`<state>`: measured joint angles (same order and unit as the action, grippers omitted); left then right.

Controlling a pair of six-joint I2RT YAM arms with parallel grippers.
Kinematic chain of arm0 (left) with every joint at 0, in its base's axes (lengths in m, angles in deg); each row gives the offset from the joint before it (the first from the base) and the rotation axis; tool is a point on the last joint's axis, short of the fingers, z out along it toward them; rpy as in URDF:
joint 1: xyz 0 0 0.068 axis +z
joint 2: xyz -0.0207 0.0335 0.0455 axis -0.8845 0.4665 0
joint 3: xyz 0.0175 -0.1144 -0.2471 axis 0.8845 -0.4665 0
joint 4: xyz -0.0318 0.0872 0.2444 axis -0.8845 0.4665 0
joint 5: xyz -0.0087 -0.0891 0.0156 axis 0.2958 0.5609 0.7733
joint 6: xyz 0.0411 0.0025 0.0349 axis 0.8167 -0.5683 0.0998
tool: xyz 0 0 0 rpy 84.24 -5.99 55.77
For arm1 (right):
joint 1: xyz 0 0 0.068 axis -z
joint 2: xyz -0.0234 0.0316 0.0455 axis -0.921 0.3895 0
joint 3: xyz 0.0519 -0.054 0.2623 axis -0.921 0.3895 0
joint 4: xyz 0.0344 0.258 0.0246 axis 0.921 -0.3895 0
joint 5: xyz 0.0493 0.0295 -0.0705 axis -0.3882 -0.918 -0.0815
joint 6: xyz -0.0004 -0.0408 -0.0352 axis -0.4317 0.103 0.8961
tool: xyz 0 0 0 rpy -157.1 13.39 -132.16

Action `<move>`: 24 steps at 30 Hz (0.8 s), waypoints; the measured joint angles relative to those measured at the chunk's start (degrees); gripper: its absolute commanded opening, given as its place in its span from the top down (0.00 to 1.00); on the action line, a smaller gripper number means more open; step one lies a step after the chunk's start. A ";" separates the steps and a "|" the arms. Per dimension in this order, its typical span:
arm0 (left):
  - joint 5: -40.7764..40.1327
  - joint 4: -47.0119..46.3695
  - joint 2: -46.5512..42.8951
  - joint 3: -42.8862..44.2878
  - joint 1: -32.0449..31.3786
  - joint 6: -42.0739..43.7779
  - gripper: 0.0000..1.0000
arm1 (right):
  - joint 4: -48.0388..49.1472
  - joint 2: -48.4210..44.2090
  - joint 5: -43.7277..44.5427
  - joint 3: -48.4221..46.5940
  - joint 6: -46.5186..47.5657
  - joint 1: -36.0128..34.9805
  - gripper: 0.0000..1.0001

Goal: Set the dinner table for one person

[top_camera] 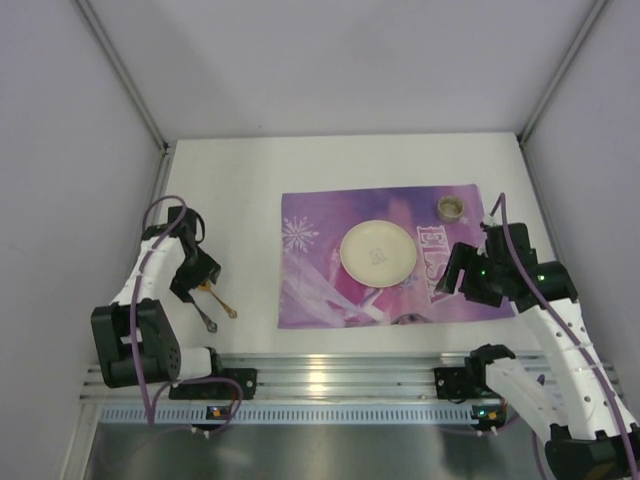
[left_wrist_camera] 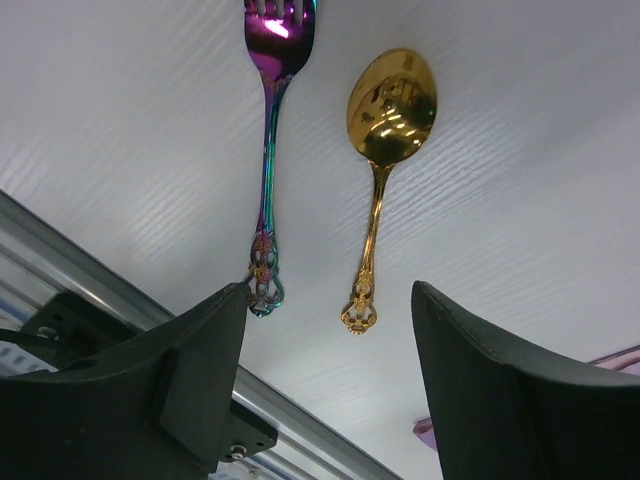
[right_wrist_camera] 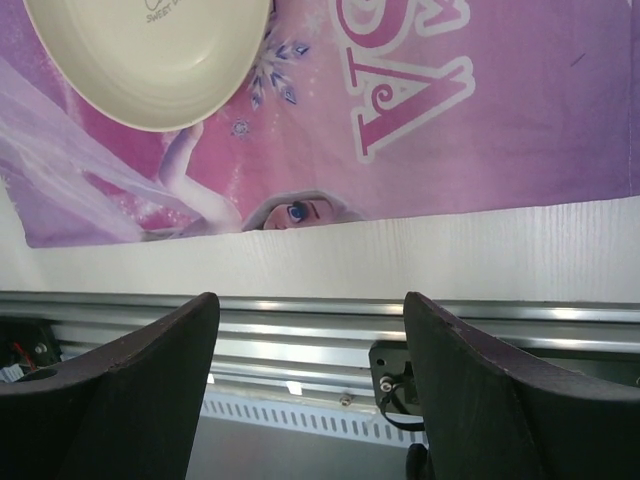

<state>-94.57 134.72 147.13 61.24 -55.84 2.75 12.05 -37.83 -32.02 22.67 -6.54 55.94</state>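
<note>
Only the left wrist view tells the cutlery apart: a rainbow fork [left_wrist_camera: 268,180] and a gold spoon [left_wrist_camera: 390,100] lie side by side, not touching, on the white worktop [top_camera: 230,190]. The left tool [left_wrist_camera: 330,295] is wide and empty over their handle ends. From above, a plate [top_camera: 378,252] sits on the placemat [top_camera: 310,270], with perhaps a cup [top_camera: 451,208] at its far right corner. The right tool [right_wrist_camera: 310,305], wide and empty, hangs by the placemat's near edge. Pale walls [top_camera: 330,60] enclose the worktop on three sides.

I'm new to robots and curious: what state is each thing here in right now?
Plate: empty, on the mat.
Cup: upright, on the mat's far right corner.
Fork: flat on the table, off the mat.
Spoon: flat beside the fork, not touching it.
Left claw: open, empty, near both handles.
Right claw: open, empty.
</note>
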 measured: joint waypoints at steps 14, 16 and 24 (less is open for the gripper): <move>6.71 -6.58 -3.52 -8.98 0.61 -4.15 0.42 | 0.09 -1.49 -1.16 1.77 0.31 -1.25 0.25; 6.80 -7.93 -3.58 -9.16 0.61 -4.22 0.45 | 0.09 -1.49 -1.16 1.77 0.35 -1.25 0.25; 5.88 -10.88 -1.77 -9.97 0.61 -4.61 0.49 | -0.20 -1.49 -0.68 1.77 0.37 -1.27 0.25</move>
<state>-88.69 123.84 145.36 51.27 -55.23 -1.87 11.85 -39.32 -32.70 24.44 -6.17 54.67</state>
